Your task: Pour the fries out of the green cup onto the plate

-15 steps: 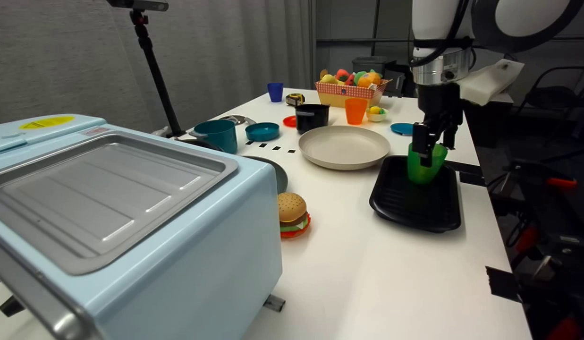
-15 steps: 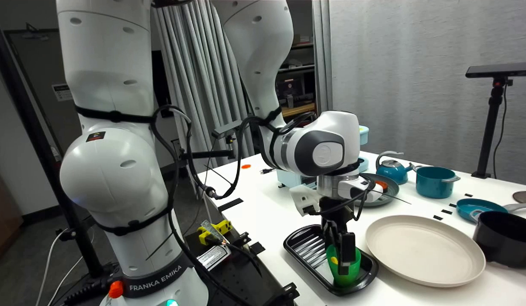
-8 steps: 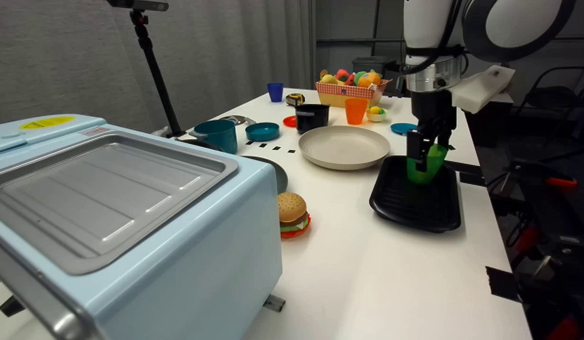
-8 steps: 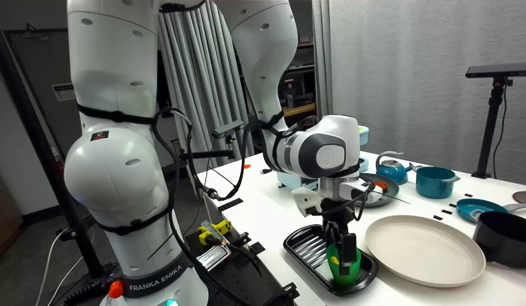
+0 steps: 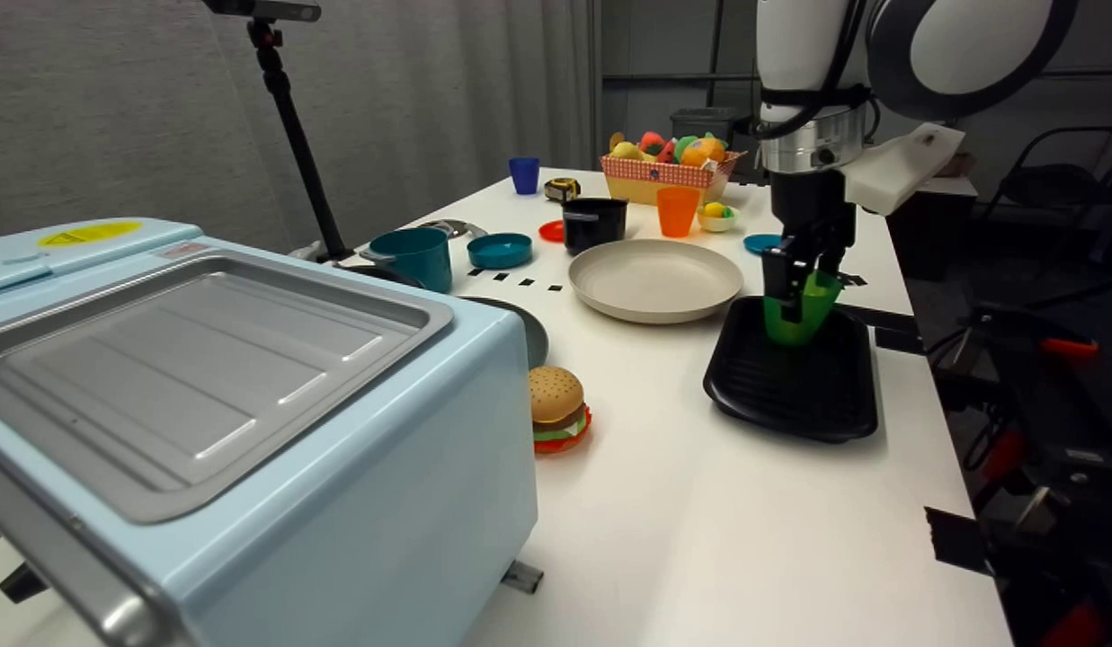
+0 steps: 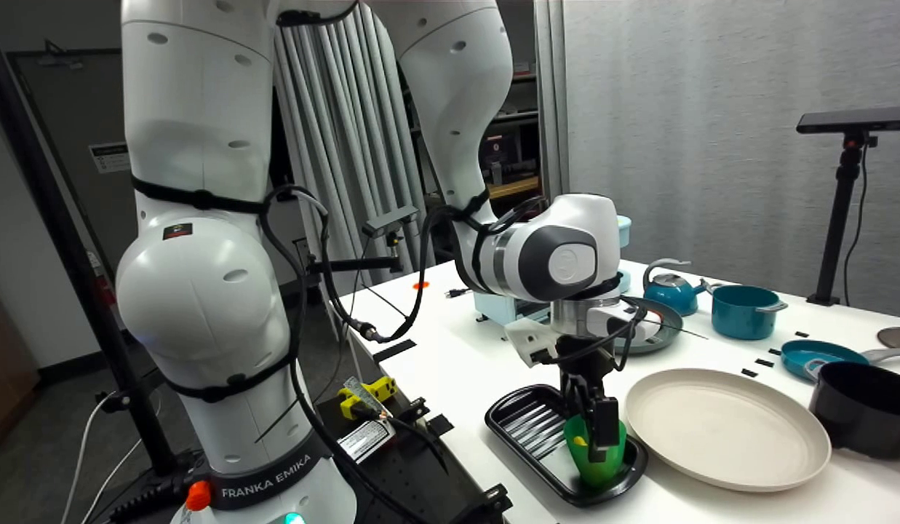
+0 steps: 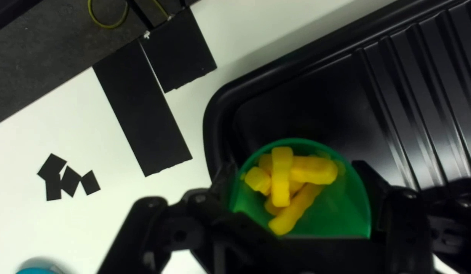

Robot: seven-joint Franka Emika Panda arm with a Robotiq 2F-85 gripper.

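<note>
The green cup [image 5: 792,335] stands at one end of the black tray in both exterior views, slightly tilted in an exterior view [image 6: 599,474]. My gripper [image 5: 813,295] has its fingers on opposite sides of the cup and is shut on it near the rim. In the wrist view, the yellow fries [image 7: 281,179] lie piled inside the cup [image 7: 344,215]. A bit of the fries [image 6: 580,441] shows in an exterior view. The cream plate [image 5: 656,279] lies flat beside the tray with nothing on it; it also shows in an exterior view [image 6: 726,429]. The gripper's palm hides part of the cup in the wrist view.
The black tray [image 5: 789,409] has a raised rim around the cup. A black pot [image 6: 864,411] stands close to the plate's far side. An orange cup [image 5: 678,212] and a fruit basket [image 5: 668,182] stand beyond the plate. A toy burger [image 5: 558,409] sits beside the blue oven [image 5: 412,449].
My gripper has moved a little toward the plate. In the last half second the green cup has shifted the same way with it and tilted slightly. The plate and tray have not moved.
</note>
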